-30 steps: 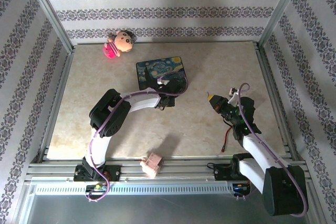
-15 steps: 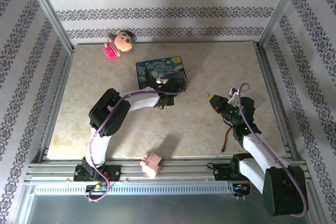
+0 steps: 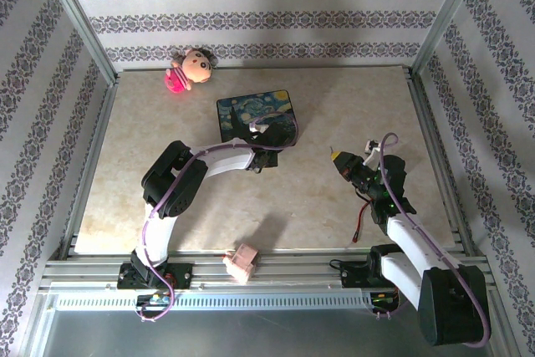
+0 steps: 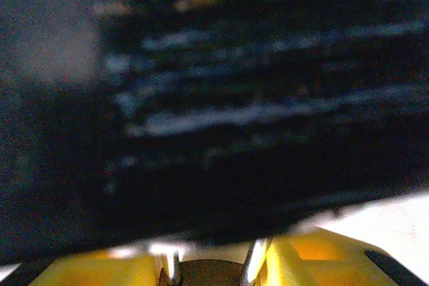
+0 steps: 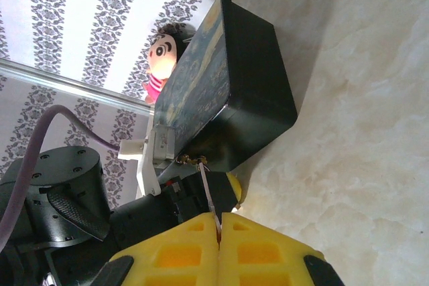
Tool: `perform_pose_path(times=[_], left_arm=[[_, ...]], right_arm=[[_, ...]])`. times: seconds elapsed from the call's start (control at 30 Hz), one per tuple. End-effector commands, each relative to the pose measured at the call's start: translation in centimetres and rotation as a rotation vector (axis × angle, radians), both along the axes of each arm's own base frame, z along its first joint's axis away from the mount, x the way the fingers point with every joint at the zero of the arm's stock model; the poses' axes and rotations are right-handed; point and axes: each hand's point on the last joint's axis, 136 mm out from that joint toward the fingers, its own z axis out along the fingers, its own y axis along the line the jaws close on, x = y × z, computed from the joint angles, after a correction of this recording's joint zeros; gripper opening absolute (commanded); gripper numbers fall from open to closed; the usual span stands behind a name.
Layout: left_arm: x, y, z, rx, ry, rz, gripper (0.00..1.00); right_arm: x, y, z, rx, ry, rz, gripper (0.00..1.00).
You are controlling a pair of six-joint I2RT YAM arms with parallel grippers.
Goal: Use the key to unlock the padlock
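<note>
Padlock, tiny and brass-gold, shows as a small glint at the front of the dark-blue starry-night painted box, too small to make out further. Right pincer is pressed together, pinching a thin silvery key that points toward the padlock. Left pincer stands partly spread against the blurred box front; whether it grips anything I cannot tell.

My right claw, its yellow fingers pressed together, pinched a thin silvery key that pointed toward the near corner of the dark-blue painted box lying on the marbled counter. A doll sat behind the box by the striped wall; the other arm loomed close beside.
</note>
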Motion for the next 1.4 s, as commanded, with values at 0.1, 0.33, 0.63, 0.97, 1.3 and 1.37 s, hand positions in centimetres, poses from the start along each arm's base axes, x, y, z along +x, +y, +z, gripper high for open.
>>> perform_pose_path(times=[0.1,0.33,0.63,0.97,1.3,1.37], left_arm=[[0.1,0.7,-1.2,-0.011,0.022,0.049,0.38],[-0.1,0.8,-1.3,-0.01,0.032,0.051,0.3],[-0.5,-0.3,-0.3,-0.074,0.056,0.032,0.24],[-0.9,-2.6,3.2,-0.193,0.136,0.016,0.26],[-1.4,-3.3,3.1,-0.246,0.216,0.12,0.27],[-1.5,-3.5,2.8,-0.256,0.231,0.13,0.27]], right_arm=[[0.0,-0.4,0.2,0.003,-0.012,-0.02,0.0],[0.0,-0.5,0.3,0.004,-0.017,-0.022,0.0],[-0.5,-0.5,-0.6,-0.003,-0.003,-0.02,0.0],[-1.4,1.3,-1.8,-0.12,-0.045,0.022,0.0],[-1.4,6.0,-5.0,-0.215,0.0,0.161,0.0],[-1.2,7.1,-5.3,-0.241,-0.006,0.181,0.0]])
